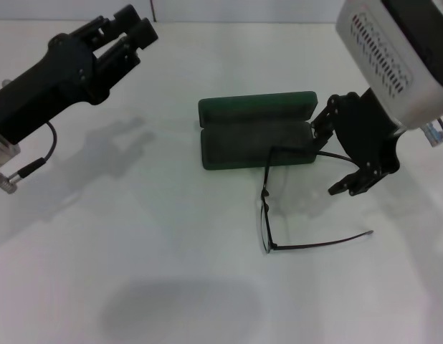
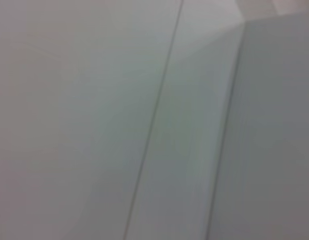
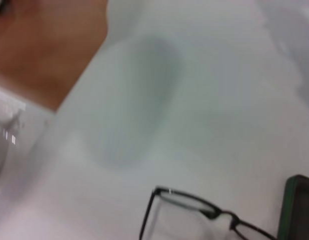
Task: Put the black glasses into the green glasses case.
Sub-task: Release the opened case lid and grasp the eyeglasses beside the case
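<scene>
The green glasses case lies open at the table's middle, its lid folded back on the far side; its edge also shows in the right wrist view. The black glasses rest with their arms open in front of the case, seen edge-on. One temple arm lies on the table. The other temple arm runs above the case's front edge into my right gripper, whose fingers stand apart around it. Whether they touch it I cannot tell. The right wrist view catches part of the glasses' frame.
My left gripper moves empty over the far left of the white table. A brown area shows past the table's edge in the right wrist view. Only pale blank surfaces appear in the left wrist view.
</scene>
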